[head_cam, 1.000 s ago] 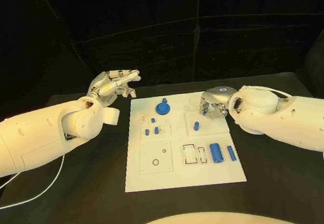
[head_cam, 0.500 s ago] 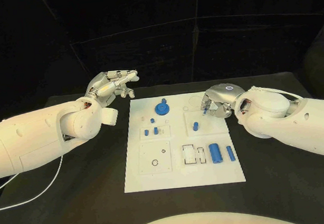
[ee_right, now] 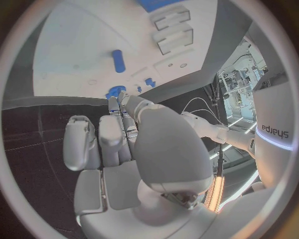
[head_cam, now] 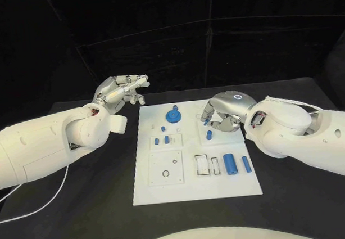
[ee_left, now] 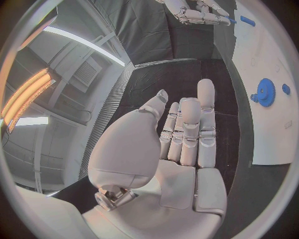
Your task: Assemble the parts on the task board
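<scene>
The white task board (head_cam: 197,191) lies in the middle of the black table. On it stand a blue gear (head_cam: 173,115), several small blue pegs (head_cam: 161,139), a short blue peg (head_cam: 209,134), a thick blue cylinder (head_cam: 229,163) and a thinner one (head_cam: 246,163). My right hand (head_cam: 223,113) hovers over the board's far right part, fingers pointing down just beyond the short peg (ee_right: 117,60), with a small blue peg held at their tips. My left hand (head_cam: 121,92) is raised off the board's far left corner, fingers straight and empty. The left wrist view shows the gear (ee_left: 266,92) and the board (ee_left: 274,129).
A square plate with small holes (head_cam: 165,168) and rectangular slots (head_cam: 203,163) sit in the board's near half. Bare black table (head_cam: 293,199) surrounds the board. My left forearm (head_cam: 37,148) lies along the table's left side, and my right forearm (head_cam: 320,135) along the right.
My right hand has moved left from the board's right edge to over the board, nearer the short peg. The left hand has not moved.
</scene>
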Tool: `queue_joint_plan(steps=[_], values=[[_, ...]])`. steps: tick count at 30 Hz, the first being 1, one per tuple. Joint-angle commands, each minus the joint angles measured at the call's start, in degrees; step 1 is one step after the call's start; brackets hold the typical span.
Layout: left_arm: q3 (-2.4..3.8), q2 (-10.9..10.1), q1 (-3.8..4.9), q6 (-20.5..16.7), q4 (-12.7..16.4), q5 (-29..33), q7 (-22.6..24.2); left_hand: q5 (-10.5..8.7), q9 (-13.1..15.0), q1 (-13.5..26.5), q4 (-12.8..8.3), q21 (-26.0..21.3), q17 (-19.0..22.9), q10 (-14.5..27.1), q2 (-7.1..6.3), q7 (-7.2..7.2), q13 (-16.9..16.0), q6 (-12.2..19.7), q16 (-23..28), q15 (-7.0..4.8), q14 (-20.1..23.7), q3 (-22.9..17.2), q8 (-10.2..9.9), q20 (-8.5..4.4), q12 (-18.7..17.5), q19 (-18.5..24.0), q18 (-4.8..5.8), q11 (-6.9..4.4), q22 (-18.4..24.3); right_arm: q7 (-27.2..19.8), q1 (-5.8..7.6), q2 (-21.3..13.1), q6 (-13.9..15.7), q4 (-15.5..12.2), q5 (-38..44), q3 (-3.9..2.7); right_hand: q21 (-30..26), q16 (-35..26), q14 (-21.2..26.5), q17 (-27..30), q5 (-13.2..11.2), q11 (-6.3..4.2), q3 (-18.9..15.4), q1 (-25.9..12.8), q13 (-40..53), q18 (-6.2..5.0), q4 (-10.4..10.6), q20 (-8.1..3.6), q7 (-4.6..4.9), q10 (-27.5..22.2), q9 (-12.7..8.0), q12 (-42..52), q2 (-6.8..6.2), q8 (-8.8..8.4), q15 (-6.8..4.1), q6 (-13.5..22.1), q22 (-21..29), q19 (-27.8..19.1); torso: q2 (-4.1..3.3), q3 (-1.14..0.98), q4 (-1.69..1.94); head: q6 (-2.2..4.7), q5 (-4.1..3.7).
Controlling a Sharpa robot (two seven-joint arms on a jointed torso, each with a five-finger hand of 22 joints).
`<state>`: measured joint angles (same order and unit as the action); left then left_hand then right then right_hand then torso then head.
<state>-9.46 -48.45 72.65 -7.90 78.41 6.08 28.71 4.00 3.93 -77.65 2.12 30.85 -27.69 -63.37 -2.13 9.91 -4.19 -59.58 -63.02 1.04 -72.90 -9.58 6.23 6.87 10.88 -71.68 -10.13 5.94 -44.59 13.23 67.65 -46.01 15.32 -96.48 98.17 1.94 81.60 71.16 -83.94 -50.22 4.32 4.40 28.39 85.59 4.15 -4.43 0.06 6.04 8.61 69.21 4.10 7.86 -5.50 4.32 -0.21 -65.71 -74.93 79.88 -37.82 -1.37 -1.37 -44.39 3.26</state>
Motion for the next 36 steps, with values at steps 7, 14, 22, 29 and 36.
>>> queue_joint_plan(steps=[7,14,22,29,36], values=[[0.04,0.35,0.1,0.86,0.33,0.19,0.23,0.14,-0.08,-0.33,-0.36,-0.39,0.08,0.4,-0.26,0.16,0.09,0.26,0.23,-0.03,0.34,0.13,0.18,-0.19,0.36,0.1,-0.31,0.07,0.09,-0.69,-0.06,6.07,-2.8,-0.28,-1.18,0.2,0.69,0.4,-0.16,-0.09,-0.31,0.04,0.36,-0.8,0.07,1.16,-0.11,-0.17,-0.02,0.08,-0.01,-0.3,0.02,-0.36,-0.13,-0.17,-2.43,0.79,-0.08,0.08,-0.03,-1.16,1.6],[0.04,0.48,0.11,0.72,0.5,-0.58,0.1,0.15,-0.08,-0.39,-0.4,-0.42,0.01,0.45,-0.24,0.17,0.1,0.3,0.19,-0.02,0.33,0.14,0.19,-0.18,0.39,0.09,-0.31,0.07,0.12,-1.54,-1.43,9.09,-4.46,1.07,-1.24,1.46,0.73,0.39,-0.16,-0.05,-0.24,0.04,0.45,-0.83,0.07,1.18,-0.19,-0.16,-0.02,0.06,-0.02,-0.32,0.04,-0.38,-0.12,-0.12,-2.49,0.84,-0.06,0.15,0.14,-2.05,2.19],[0.04,0.45,0.13,0.73,0.69,-1.57,0.15,0.15,-0.08,-0.4,-0.4,-0.43,0.06,0.44,-0.23,0.17,0.1,0.3,0.21,-0.02,0.34,0.13,0.2,-0.18,0.4,0.09,-0.31,0.07,0.13,-2.14,-3.76,11.39,-5.56,2.94,-0.78,1.85,0.71,0.36,-0.14,0.04,-0.11,0.05,0.52,-0.9,0.07,1.17,-0.3,-0.16,0.0,0.04,-0.02,-0.34,0.0,-0.4,-0.12,-0.08,-2.45,0.8,-0.1,0.03,-0.01,-2.48,3.01],[0.05,0.5,0.13,0.98,0.77,-1.72,0.23,0.15,-0.07,-0.41,-0.41,-0.44,0.08,0.44,-0.24,0.16,0.1,0.29,0.21,-0.02,0.34,0.15,0.23,-0.18,0.43,0.08,-0.31,0.07,0.14,-2.44,-4.56,12.39,-6.3,3.78,-0.47,1.91,0.71,0.36,-0.13,0.04,-0.01,0.07,0.56,-0.98,0.08,1.17,-0.36,-0.15,0.02,0.02,-0.03,-0.36,-0.02,-0.41,-0.1,-0.04,-2.45,0.8,-0.02,0.04,0.04,-2.84,3.39],[0.05,0.58,0.13,1.09,0.74,-1.75,0.22,0.15,-0.07,-0.41,-0.41,-0.44,0.08,0.44,-0.24,0.16,0.1,0.29,0.21,-0.02,0.34,0.15,0.23,-0.18,0.43,0.08,-0.31,0.07,0.14,-2.88,-5.01,13.15,-7.15,4.57,-0.4,1.95,0.72,0.4,-0.12,0.02,0.54,0.1,0.47,-1.58,0.11,1.17,-0.52,-0.11,0.04,0.02,-0.01,-0.37,-0.24,-0.37,-0.06,-0.03,-2.46,0.79,-0.02,0.02,0.06,-3.06,3.97]])
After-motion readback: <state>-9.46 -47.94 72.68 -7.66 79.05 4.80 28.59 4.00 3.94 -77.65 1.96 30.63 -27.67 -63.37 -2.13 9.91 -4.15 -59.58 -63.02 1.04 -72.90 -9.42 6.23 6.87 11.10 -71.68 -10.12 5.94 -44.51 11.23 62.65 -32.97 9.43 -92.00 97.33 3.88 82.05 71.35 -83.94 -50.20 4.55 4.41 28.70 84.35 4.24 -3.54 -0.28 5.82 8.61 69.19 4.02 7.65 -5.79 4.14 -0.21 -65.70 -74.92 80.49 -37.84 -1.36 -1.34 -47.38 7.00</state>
